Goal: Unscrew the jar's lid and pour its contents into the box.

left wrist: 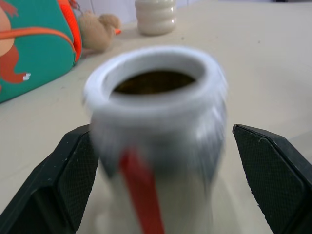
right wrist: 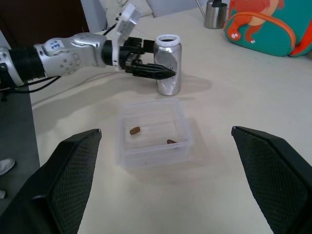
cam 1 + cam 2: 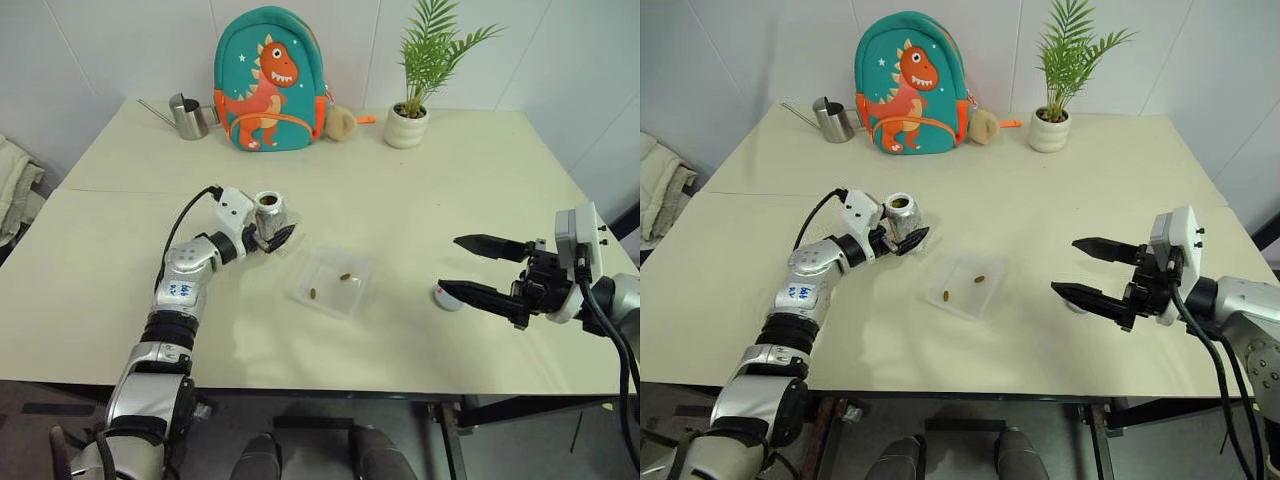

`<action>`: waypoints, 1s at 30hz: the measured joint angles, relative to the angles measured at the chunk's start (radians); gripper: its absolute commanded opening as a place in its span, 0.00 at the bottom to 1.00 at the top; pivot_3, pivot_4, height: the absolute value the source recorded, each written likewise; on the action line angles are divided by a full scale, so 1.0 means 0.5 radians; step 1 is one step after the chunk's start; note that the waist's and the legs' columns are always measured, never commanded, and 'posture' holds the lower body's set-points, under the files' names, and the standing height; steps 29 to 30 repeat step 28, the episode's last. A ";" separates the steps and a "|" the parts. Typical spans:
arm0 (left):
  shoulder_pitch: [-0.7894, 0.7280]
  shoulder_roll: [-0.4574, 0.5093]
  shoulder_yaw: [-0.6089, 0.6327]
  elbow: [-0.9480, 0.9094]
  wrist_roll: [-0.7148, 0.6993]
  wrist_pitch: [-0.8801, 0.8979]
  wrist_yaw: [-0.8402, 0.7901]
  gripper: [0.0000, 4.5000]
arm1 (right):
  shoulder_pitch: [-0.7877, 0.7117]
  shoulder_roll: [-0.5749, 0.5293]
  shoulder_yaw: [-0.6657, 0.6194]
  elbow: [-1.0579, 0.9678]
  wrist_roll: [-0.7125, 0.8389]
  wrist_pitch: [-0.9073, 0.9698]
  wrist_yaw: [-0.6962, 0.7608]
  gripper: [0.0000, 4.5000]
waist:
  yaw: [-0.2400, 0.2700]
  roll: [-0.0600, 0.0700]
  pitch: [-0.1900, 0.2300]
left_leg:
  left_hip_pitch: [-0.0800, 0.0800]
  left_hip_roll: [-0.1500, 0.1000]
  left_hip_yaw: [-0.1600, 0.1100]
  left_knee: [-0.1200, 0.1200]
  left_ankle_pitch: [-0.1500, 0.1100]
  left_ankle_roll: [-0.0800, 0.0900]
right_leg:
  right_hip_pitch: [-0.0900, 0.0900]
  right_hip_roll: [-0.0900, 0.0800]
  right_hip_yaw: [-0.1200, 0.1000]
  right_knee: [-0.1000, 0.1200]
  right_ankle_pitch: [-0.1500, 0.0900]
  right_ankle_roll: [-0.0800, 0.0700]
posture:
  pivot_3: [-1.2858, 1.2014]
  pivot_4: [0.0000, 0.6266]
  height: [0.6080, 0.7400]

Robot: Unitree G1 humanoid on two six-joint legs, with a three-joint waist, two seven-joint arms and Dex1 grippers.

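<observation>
The jar stands upright on the table with no cap on its silver neck; its red stripe shows in the left wrist view. My left gripper is open around it, one finger clearly apart from the jar's side. The box, a clear shallow tray, lies to the right of the jar with two brown pieces of the contents in it. Further right, my right gripper hangs open and holds nothing. The lid lies on the table just under its lower finger.
Along the table's far edge stand a steel watering can, a teal dinosaur backpack with a small plush beside it, and a white plant pot. A folded cloth lies off the table's left side.
</observation>
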 measured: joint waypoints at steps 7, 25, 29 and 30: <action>0.082 0.156 -0.035 -0.186 -0.016 0.124 -0.267 1.00 | -0.037 -0.004 0.003 0.039 -0.028 0.000 0.048 1.00 | 0.001 0.000 0.000 | 0.000 0.000 0.000 -0.001 0.000 0.000 | 0.000 0.000 0.000 -0.001 0.000 0.000 | 0.52 0.24 1.00; -0.089 0.977 0.121 0.386 -0.337 0.052 -1.576 1.00 | -0.023 -0.215 -0.091 0.205 -0.101 -0.008 0.281 1.00 | -0.018 0.008 -0.003 | -0.001 0.001 0.004 -0.004 0.000 0.000 | 0.000 -0.002 -0.001 -0.010 -0.015 -0.027 | 0.52 0.24 1.00; -0.129 0.978 0.127 0.599 -0.311 -0.103 -1.666 1.00 | -0.028 -0.223 -0.092 0.234 -0.116 -0.018 0.316 1.00 | -0.019 0.006 -0.003 | -0.003 0.003 0.003 -0.005 0.000 0.000 | -0.003 0.000 -0.001 -0.009 -0.011 -0.020 | 0.52 0.24 1.00; -0.129 0.978 0.127 0.599 -0.311 -0.103 -1.666 1.00 | -0.028 -0.223 -0.092 0.234 -0.116 -0.018 0.316 1.00 | -0.019 0.006 -0.003 | -0.003 0.003 0.003 -0.005 0.000 0.000 | -0.003 0.000 -0.001 -0.009 -0.011 -0.020 | 0.52 0.24 1.00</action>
